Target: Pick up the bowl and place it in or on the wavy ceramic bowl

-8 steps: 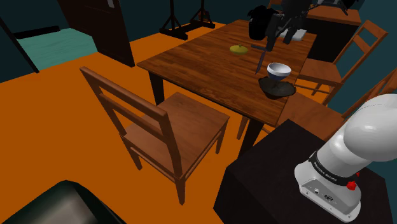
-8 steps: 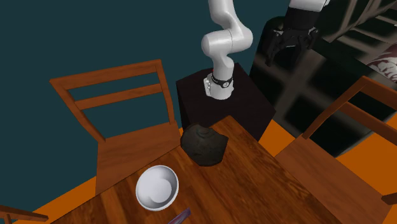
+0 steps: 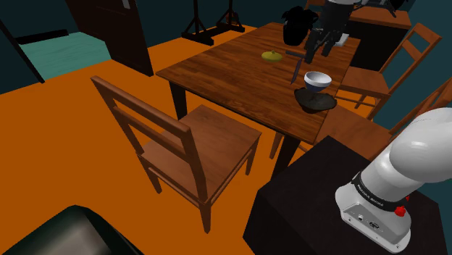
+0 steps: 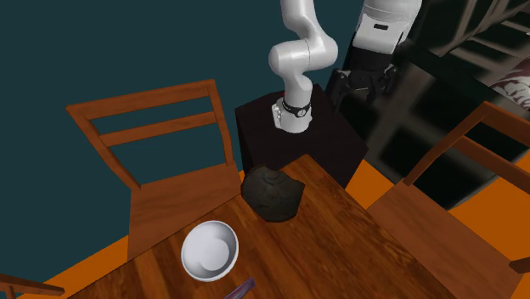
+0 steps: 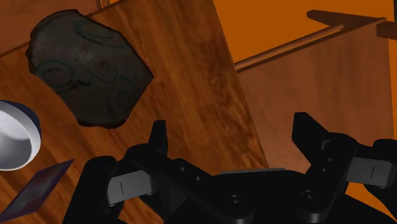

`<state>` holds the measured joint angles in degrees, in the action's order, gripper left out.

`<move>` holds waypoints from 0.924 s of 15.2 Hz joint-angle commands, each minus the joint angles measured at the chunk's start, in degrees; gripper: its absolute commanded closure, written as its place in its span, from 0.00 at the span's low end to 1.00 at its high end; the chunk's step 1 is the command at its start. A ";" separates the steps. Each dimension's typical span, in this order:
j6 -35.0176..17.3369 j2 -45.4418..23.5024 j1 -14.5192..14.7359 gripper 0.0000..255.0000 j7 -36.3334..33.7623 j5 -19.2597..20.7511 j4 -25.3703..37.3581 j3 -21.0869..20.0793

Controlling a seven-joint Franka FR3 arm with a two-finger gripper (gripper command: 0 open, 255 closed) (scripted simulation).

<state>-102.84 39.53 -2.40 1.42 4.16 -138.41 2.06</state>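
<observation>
Bowl (image 4: 210,251), white and round, upright on the table (image 4: 340,246), empty and not yet touched. Just to its right in the second exterior view, near but with a gap between: dark wavy bowl (image 4: 272,194), close to the table's edge, nothing in it. Further right and higher in that view, clear of both: gripper (image 4: 363,83), fingers spread wide with nothing between them. Has dropped lower and slid leftward there over the last half second, closing on the table; both bowls unmoved meanwhile. Through the wrist view, looks down past the parted fingers onto the dark wavy bowl and a slice of the white rim, so aimed roughly at the work area already. Reads as the approach stage: no grasp begun, all of the lift, the carry and the placing left to do. Probably needs further travel beyond the dark wavy bowl to reach the white one
</observation>
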 commanded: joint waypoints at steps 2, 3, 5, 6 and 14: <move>-3.74 -2.37 -1.22 0.00 3.92 1.88 -1.16 3.28; -5.04 -3.43 -1.58 0.00 5.14 2.42 -1.33 4.34; -7.64 -5.79 -2.27 0.00 7.59 3.39 -1.44 6.45; -8.95 -7.08 -2.59 0.00 8.81 3.82 -1.37 7.51; -18.93 -19.77 -4.31 0.00 19.11 4.88 1.93 15.76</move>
<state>-120.42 22.01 -6.52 18.76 9.13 -137.53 16.52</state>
